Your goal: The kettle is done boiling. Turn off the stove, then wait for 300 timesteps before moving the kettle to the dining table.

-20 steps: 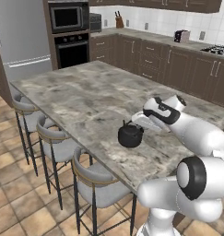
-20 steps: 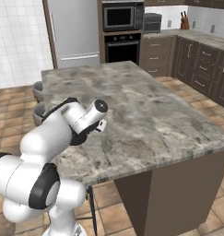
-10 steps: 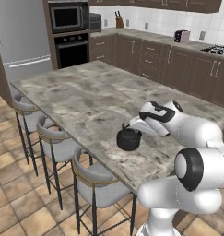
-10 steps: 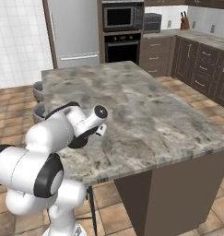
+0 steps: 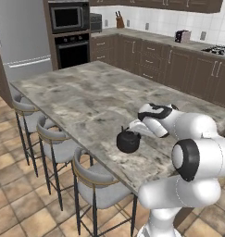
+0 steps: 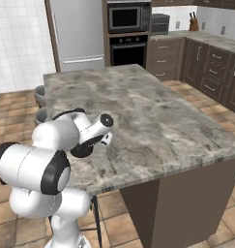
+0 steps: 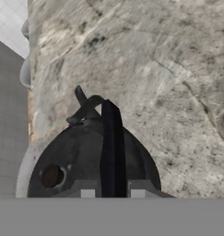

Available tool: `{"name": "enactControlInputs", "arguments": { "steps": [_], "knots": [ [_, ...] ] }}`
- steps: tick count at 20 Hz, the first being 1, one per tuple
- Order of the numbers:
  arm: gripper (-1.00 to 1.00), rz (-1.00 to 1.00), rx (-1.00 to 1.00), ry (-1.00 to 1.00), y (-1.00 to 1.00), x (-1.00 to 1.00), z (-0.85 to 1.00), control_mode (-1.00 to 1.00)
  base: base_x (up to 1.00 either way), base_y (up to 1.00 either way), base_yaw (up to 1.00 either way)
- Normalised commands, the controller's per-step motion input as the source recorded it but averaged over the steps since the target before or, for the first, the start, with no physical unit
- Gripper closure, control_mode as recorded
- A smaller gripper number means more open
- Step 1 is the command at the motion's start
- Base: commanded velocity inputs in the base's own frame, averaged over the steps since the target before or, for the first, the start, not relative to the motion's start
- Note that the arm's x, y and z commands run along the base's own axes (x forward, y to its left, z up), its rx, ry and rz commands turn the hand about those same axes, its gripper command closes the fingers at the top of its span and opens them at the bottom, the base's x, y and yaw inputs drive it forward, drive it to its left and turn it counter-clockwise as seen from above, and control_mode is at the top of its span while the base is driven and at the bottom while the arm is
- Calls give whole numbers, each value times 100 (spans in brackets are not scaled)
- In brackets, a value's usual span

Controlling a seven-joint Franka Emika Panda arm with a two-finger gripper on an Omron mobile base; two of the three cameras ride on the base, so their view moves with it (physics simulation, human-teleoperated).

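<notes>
- Left base view looks from behind the arm's left, forward and down across the dining table [image 5: 77, 99].
- Right base view does likewise from the right; both share that table.
- Hand view sits close above the kettle [image 7: 81, 156].

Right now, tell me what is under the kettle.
The kettle is over the dining table, near its stool-side edge, handle in the shut gripper. Whether its base touches the marble cannot be seen: its body hides that.
</notes>
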Motion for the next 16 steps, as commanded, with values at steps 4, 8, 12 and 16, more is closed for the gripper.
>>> {"name": "enactControlInputs", "arguments": {
  "steps": [4, 8, 12, 16],
  "knots": [
    [100, 0, 0, -1, 0, 7, -22, -100, 0, 0, 0],
    [100, 0, 0, -1, 0, 6, -22, -100, 0, 0, 0],
    [100, 0, 0, -1, 0, 7, -21, -100, 0, 0, 0],
    [100, 0, 0, -1, 0, 7, -23, -100, 0, 0, 0]
  ]
}}
